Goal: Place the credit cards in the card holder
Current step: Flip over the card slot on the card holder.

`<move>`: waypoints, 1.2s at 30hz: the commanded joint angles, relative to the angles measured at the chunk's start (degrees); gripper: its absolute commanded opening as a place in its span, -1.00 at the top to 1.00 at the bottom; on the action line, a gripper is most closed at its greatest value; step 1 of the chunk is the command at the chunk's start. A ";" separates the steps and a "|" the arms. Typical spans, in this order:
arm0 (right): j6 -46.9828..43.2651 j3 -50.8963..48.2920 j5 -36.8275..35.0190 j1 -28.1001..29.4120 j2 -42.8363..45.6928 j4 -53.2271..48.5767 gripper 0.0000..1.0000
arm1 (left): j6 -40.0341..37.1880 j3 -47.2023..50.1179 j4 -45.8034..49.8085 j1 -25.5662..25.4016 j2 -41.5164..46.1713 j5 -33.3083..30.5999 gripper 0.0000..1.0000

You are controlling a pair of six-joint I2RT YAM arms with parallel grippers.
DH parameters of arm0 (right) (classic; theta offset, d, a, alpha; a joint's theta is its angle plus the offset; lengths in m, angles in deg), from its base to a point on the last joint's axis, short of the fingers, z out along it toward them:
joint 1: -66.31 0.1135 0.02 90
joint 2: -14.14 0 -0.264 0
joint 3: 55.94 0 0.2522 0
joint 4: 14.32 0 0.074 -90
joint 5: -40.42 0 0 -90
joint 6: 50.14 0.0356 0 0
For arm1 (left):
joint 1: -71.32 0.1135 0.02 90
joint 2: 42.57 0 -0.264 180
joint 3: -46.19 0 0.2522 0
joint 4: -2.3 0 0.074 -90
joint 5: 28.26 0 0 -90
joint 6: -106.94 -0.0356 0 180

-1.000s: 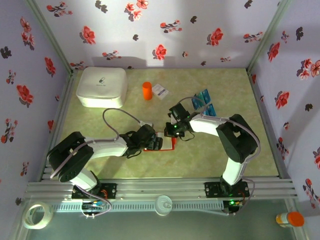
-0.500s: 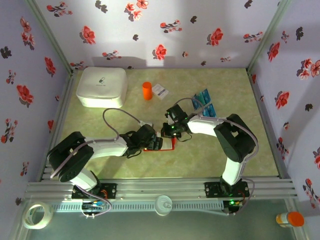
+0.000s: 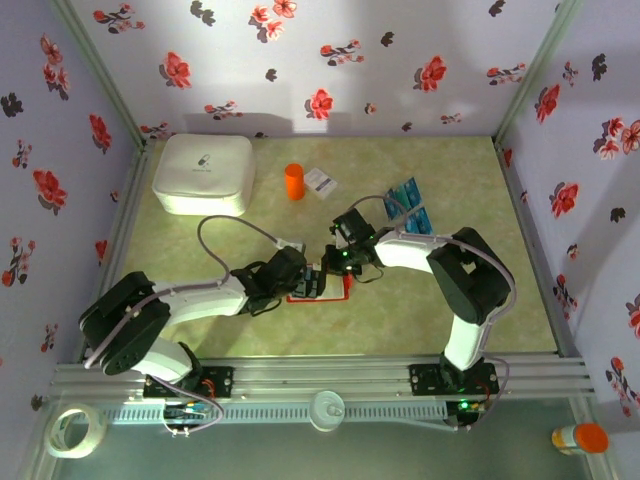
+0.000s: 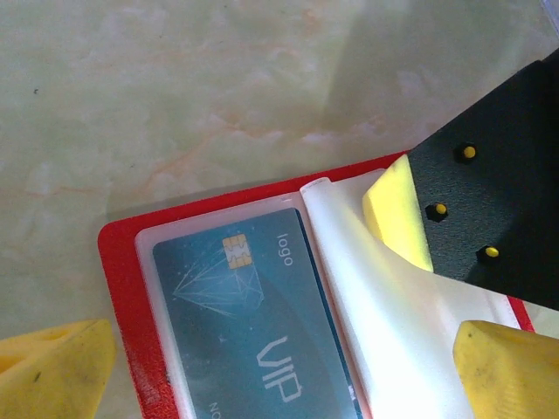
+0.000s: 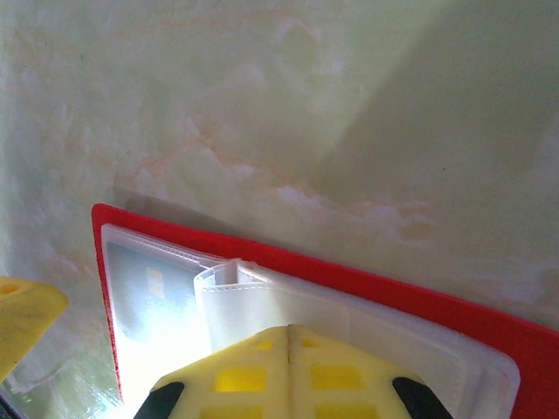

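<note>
The red card holder (image 3: 340,293) lies open on the table's middle, its clear pockets up. One teal credit card (image 4: 249,323) with a chip sits in the left pocket. My left gripper (image 4: 279,358) is open and hangs straddling that card, one yellow fingertip on each side of it (image 3: 312,282). My right gripper (image 5: 289,332) is shut, its tips pressing on the white pocket leaves (image 5: 262,301) beside the card (image 3: 337,262). More blue credit cards (image 3: 408,206) lie in a loose stack at the back right.
A big white rounded box (image 3: 203,172) stands at the back left. An orange cylinder (image 3: 293,181) and a white paper card (image 3: 321,181) sit behind the holder. Flowered walls close in three sides.
My right gripper has shifted slightly left over the holder. My left arm's elbow has swung and its gripper has risen slightly. Both grippers kept their states.
</note>
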 commanded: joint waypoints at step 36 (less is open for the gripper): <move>1.46 -2.44 -2.62 -1.21 8.41 -3.05 0.17 | 0.61 2.44 -4.87 -0.87 -7.41 2.04 -0.67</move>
